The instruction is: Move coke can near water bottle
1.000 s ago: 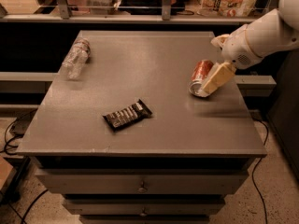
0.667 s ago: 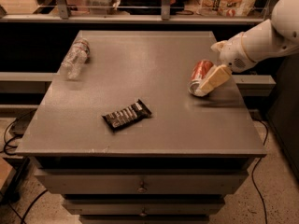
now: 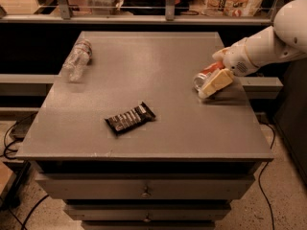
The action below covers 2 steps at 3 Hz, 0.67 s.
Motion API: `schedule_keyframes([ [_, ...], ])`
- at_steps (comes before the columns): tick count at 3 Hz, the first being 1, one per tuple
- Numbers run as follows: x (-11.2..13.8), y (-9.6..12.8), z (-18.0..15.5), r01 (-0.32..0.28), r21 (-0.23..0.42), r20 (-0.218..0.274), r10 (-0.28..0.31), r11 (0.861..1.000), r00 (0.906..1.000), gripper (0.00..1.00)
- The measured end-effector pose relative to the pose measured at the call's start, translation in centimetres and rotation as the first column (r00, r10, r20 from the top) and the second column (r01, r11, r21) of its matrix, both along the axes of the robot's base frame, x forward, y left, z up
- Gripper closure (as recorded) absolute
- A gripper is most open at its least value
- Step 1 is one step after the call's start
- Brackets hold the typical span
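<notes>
The coke can lies on its side near the right edge of the grey table, its silver end facing left. My gripper reaches in from the right and sits around the can, not yet shut on it, with one cream finger lying across the can's front. The can rests on the table top. The water bottle, clear and crinkled with a reddish label band, lies on its side at the far left of the table, a long way from the can and gripper.
A dark candy bar wrapper lies in the front middle of the table, between can and bottle. The table's right edge is just beside the gripper. Drawers sit under the table front. A rail with clutter runs along the back.
The white arm has shifted slightly down and to the left. The gripper stays at the can, which has turned a little, and the bottle and wrapper have not moved.
</notes>
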State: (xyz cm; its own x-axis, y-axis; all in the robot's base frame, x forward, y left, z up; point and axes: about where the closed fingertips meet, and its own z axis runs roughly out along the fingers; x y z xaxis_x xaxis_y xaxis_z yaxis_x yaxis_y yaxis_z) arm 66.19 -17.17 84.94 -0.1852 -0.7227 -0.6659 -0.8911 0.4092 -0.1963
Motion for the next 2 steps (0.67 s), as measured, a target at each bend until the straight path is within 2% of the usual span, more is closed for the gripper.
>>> schedule_keyframes([
  [1, 0.39, 0.85, 0.97, -0.008, 0.004, 0.022, 0.008, 1.0, 0.9997, 0.42],
  [2, 0.51, 1.26, 1.09, -0.008, 0.007, 0.019, 0.008, 1.0, 0.9998, 0.65],
])
